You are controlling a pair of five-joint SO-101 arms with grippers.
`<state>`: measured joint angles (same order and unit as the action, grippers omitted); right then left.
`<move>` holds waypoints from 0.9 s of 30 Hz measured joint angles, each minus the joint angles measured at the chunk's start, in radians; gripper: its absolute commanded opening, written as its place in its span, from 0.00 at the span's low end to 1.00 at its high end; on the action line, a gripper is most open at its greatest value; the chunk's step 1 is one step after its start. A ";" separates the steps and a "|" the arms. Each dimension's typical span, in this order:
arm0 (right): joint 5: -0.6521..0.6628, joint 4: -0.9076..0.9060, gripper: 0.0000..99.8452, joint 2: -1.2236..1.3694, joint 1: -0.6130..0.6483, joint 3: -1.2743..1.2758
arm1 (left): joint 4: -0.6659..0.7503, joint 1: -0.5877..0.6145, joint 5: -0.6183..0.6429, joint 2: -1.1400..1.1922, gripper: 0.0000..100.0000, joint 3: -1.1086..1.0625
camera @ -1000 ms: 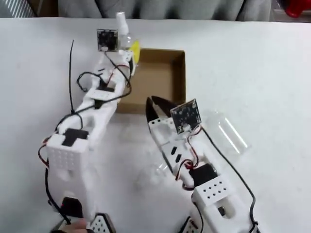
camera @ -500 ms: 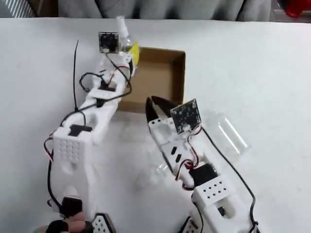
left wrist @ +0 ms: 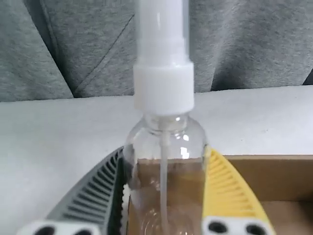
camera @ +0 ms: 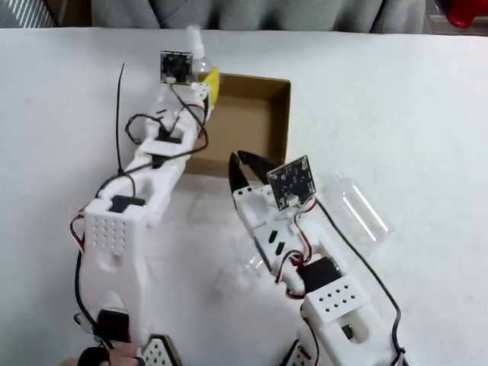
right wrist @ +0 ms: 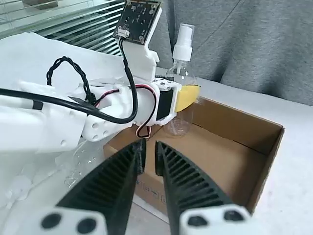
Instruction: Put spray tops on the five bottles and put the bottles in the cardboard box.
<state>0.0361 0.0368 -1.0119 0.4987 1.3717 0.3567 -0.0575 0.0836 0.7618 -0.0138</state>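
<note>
— How many bottles do you count?
— Four. One bottle (left wrist: 164,144) stands upright in the left claw (left wrist: 164,161), with the grey and yellow fingers (left wrist: 98,196) clenched on its sides. It has a white spray top (left wrist: 164,88) on it, the single top I can make out on a bottle.
— Where is it?
— At the corner of the box (camera: 263,122) farthest from the arm bases, on the left arm's side. There is one cardboard box, and it is open. I cannot tell whether the bottle's base touches the box floor.
— And the other three?
— They are clear and lie on the tabletop (camera: 412,91). The second bottle (camera: 358,207) is just beside the right arm, on its outer side. The third bottle (camera: 242,271) lies partly under that arm. The fourth bottle (camera: 200,207) is faint, between the two arms, near the box's near wall.
— The right claw?
— The right claw (right wrist: 149,148) hangs at the box's near wall. Its black fingers are almost together with a thin gap between them, and it grips nothing.
</note>
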 measured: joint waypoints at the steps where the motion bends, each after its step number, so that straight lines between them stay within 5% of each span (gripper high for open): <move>1: 0.000 0.000 0.01 0.000 0.000 0.000 | 0.000 0.000 -0.006 0.000 0.19 0.000; 27: 0.000 0.000 0.01 0.000 0.000 0.000 | 0.018 0.003 -0.028 0.002 0.30 -0.054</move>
<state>0.0361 0.0368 -1.0119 0.4987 1.3717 0.3751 -0.0545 0.0560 0.7633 -0.0675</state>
